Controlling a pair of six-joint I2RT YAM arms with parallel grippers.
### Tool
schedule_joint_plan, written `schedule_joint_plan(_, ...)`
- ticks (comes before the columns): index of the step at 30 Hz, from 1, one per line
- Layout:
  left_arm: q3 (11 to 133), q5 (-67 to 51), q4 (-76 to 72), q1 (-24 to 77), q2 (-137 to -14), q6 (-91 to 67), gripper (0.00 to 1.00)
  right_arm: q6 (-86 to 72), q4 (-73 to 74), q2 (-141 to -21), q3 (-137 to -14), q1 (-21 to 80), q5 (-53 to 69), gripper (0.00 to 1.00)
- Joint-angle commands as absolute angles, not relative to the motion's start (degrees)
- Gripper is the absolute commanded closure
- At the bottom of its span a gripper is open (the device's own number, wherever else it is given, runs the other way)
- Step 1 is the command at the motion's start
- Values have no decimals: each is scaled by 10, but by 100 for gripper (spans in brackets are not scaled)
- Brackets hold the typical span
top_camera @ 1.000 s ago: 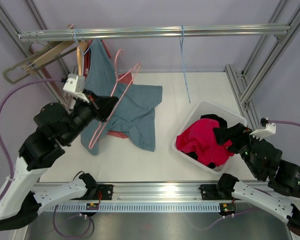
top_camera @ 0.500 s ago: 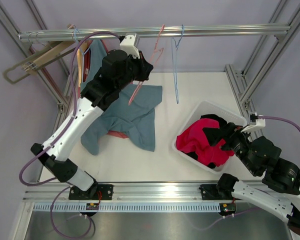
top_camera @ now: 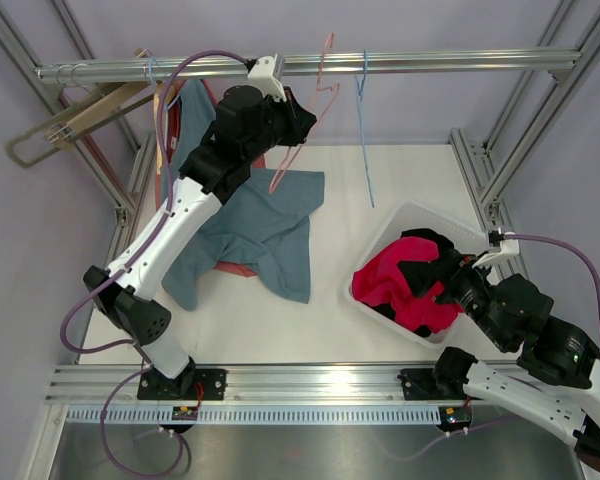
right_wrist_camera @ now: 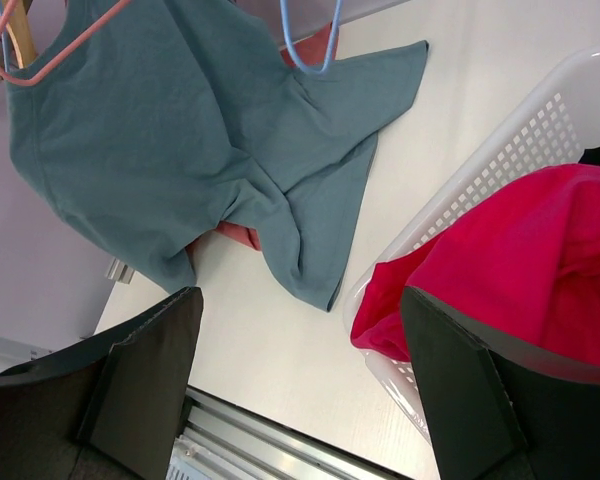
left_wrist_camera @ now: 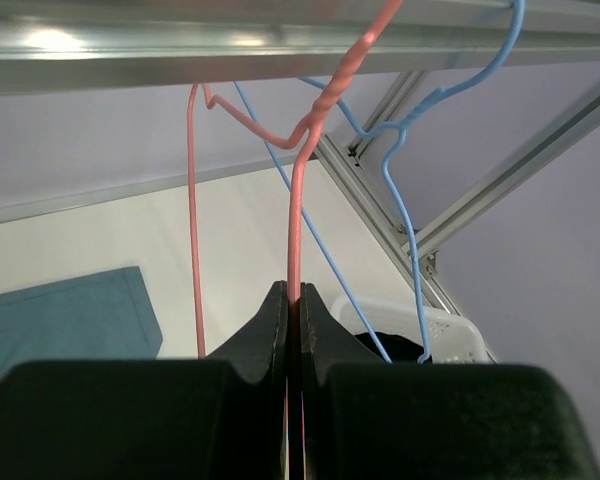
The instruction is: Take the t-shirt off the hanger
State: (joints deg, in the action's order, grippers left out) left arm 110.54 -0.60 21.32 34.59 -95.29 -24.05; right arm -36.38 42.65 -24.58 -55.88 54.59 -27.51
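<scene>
My left gripper (top_camera: 298,128) is raised to the metal rail (top_camera: 430,62) and shut on a bare pink wire hanger (top_camera: 305,125), whose hook is over the rail. In the left wrist view the pink hanger (left_wrist_camera: 296,200) rises from between my closed jaws to the rail. The teal t-shirt (top_camera: 250,225) lies spread on the table, off the hanger; it also shows in the right wrist view (right_wrist_camera: 170,130). My right gripper (top_camera: 458,283) is open and empty, low above the white basket's (top_camera: 392,222) near side.
A blue wire hanger (top_camera: 365,130) hangs on the rail just right of the pink one. Wooden hangers (top_camera: 90,110) hang at the rail's left end. The basket holds red (top_camera: 405,285) and black clothes. A pink garment (top_camera: 235,268) peeks from under the t-shirt.
My left arm has swung up from the table with the pink hanger, clear of the t-shirt, and brought its hook onto the rail. The right arm shifted slightly left.
</scene>
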Motion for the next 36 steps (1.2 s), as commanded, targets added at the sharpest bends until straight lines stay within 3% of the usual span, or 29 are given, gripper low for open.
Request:
schedule_joint_plan(1, 1082, -3, 154, 342, -937, -246, 100, -354, 405, -234, -553, 545, -265, 12)
schedule_joint_plan(10, 984, 6, 145, 342, -873, -208, 81, -359, 377, -236, -546, 545, -240, 12)
schedule_joint_plan(11, 977, 6, 147, 342, -865, -206, 76, -359, 376, -236, -546, 545, -237, 12)
schedule_joint_plan(12, 970, 7, 150, 342, -856, -202, 62, -360, 374, -237, -545, 545, -234, 12)
schedule_joint_plan(14, 957, 12, 168, 343, -823, -193, 44, -359, 369, -236, -545, 545, -229, 12)
schedule_joint_plan(15, 954, 19, 176, 342, -809, -191, 31, -358, 367, -236, -545, 545, -227, 12)
schedule_joint_plan(17, 954, 38, 212, 342, -768, -172, 25, -356, 361, -236, -544, 545, -222, 12)
schedule_joint_plan(20, 965, 86, 276, 339, -717, -136, 23, -351, 346, -238, -541, 544, -211, 12)
schedule_joint_plan(25, 977, 156, 414, 281, -679, -124, 36, -345, 316, -245, -527, 546, -186, 12)
schedule_joint_plan(36, 954, 180, 460, 143, -630, -117, 48, -337, 296, -272, -516, 545, -151, 12)
